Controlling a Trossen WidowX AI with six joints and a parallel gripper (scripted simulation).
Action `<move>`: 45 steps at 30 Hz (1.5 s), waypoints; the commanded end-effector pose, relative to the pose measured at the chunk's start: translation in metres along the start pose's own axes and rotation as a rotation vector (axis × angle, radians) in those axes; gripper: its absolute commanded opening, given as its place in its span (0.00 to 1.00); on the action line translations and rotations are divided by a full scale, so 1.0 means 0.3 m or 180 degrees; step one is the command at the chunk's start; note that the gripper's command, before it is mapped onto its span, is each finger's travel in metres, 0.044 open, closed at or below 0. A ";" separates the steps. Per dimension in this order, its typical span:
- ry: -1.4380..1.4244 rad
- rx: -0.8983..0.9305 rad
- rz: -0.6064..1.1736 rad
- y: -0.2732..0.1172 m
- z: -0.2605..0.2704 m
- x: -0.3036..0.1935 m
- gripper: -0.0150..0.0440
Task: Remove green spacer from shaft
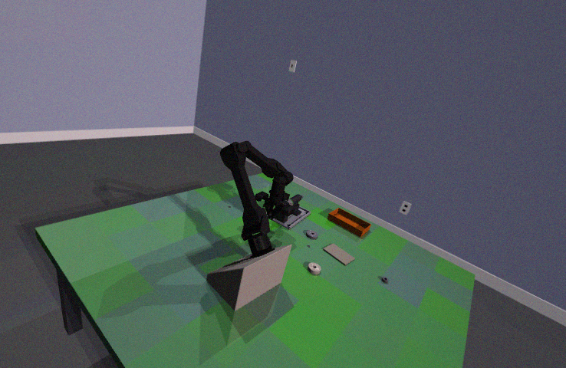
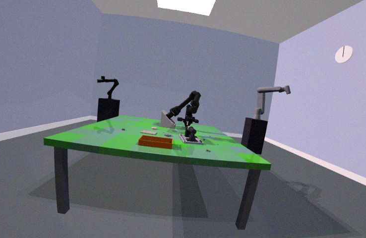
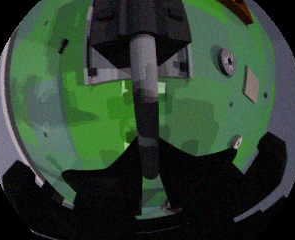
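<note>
My gripper (image 3: 145,138) is shut on the shaft (image 3: 144,65), one dark finger on each side of its dark lower part. The shaft runs straight from the dark housing block (image 3: 174,25) (image 2: 191,137) to the fingers, and its dark end shows between them. The upper part of the shaft is grey in the wrist view, with slight changes of shade. The housing stands on a light grey base plate (image 3: 169,76) (image 1: 288,225). I cannot pick out the green spacer or the other spacers. Pale patches show on both sides of the shaft; I cannot tell what they are.
An orange tray (image 1: 363,231) (image 2: 155,143), a grey disc (image 1: 307,234) (image 3: 222,60), a beige slab (image 1: 339,254) (image 3: 251,85) and a pale ring (image 1: 311,271) lie to one side. A small dark part (image 3: 63,46) lies on the other side of the housing. The arm rises from a beige wedge (image 1: 261,280).
</note>
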State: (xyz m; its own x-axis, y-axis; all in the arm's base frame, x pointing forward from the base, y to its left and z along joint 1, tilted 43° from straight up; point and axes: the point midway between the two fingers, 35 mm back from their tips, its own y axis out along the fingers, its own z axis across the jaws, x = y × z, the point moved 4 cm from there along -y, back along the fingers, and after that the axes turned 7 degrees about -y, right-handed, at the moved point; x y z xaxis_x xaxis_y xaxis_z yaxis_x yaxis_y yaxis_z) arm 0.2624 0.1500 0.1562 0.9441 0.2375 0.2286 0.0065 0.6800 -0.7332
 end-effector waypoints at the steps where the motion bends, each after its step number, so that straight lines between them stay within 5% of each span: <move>1: 0.0001 0.0006 0.0005 -0.001 0.003 -0.004 0.25; 45: 0.0002 0.0006 0.0005 -0.001 0.004 -0.018 0.25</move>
State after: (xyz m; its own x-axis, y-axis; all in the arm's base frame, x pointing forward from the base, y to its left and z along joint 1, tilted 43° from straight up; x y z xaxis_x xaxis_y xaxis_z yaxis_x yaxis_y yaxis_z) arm 0.2583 0.1494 0.1556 0.9442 0.2374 0.2283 0.0063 0.6799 -0.7332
